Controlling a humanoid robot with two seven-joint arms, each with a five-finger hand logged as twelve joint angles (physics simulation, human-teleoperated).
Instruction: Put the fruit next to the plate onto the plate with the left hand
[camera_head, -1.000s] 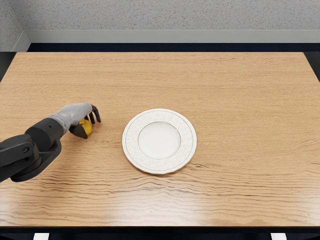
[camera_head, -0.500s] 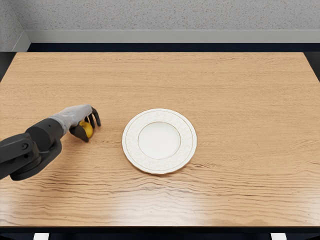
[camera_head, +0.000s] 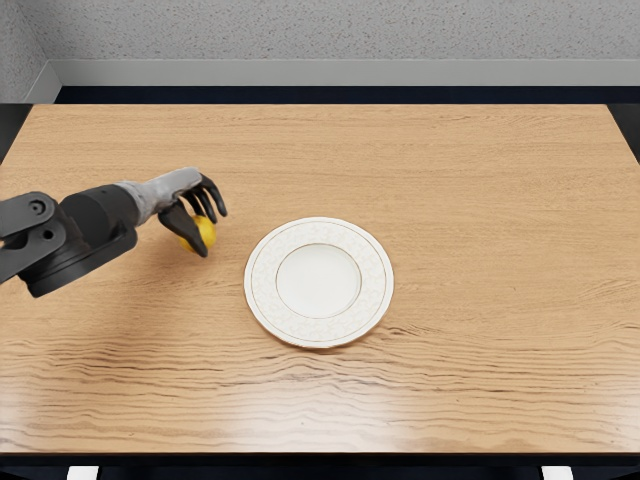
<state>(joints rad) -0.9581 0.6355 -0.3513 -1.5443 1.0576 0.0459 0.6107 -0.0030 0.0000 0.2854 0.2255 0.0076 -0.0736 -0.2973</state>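
A small yellow fruit (camera_head: 204, 233) sits in the curled fingers of my left hand (camera_head: 198, 212), which holds it lifted above the table, left of the plate. The left arm reaches in from the picture's left edge. A white plate (camera_head: 319, 281) with a patterned rim lies near the table's middle, and nothing rests on it. The hand and fruit are a short gap to the upper left of the plate's rim. My right arm does not show.
The wooden table (camera_head: 450, 180) spreads wide on all sides of the plate. A grey wall and a dark gap run along the table's far edge.
My left hand has risen from the table with the yellow fruit in it and moved up and to the right, nearer the plate. The plate has stayed still.
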